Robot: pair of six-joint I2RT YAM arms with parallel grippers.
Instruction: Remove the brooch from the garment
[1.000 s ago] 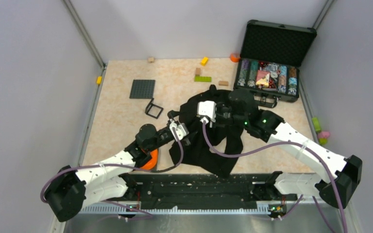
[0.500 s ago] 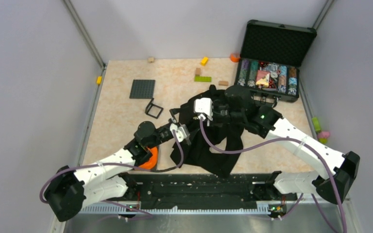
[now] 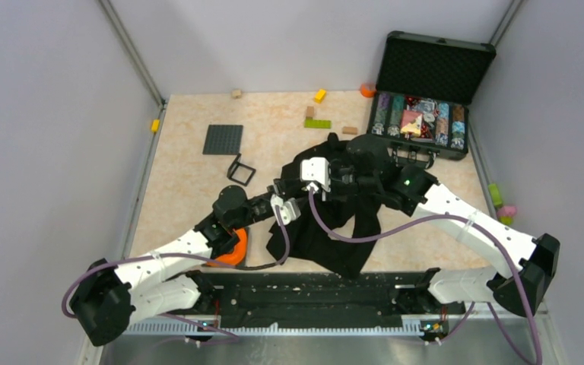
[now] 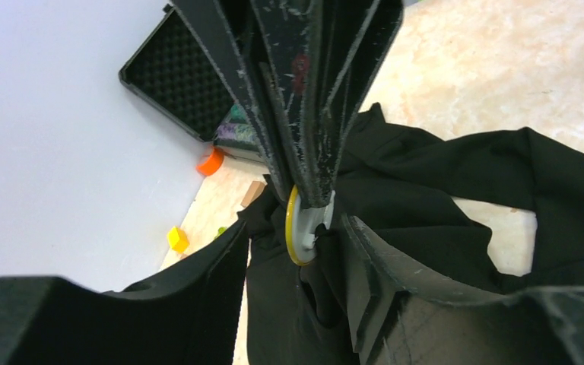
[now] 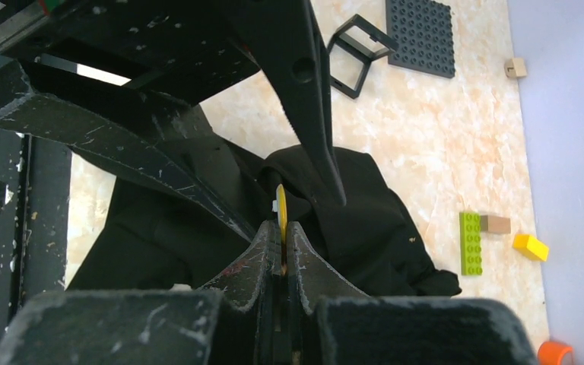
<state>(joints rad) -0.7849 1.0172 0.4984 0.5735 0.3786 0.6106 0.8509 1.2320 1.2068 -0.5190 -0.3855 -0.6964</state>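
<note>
The black garment (image 3: 342,228) lies crumpled at mid-table and also shows in the left wrist view (image 4: 441,190) and the right wrist view (image 5: 365,213). The brooch (image 4: 304,228), a small whitish disc with a yellow rim, sits on a raised fold of the garment. It appears edge-on in the right wrist view (image 5: 280,201) and is hidden in the top view. My right gripper (image 5: 281,226) is shut on the brooch's edge; it reaches in from the right (image 3: 298,186). My left gripper (image 4: 294,220) is open, its fingers (image 5: 160,160) spread either side of the brooch and fold (image 3: 290,199).
An open black case (image 3: 426,114) of coloured chips stands at the back right. A grey baseplate (image 3: 222,139) and a black square frame (image 3: 241,169) lie to the left of the garment. A green brick (image 3: 318,123) and small blocks lie behind it. An orange object (image 3: 232,251) sits under the left arm.
My right gripper has barely moved. My left gripper has edged slightly right.
</note>
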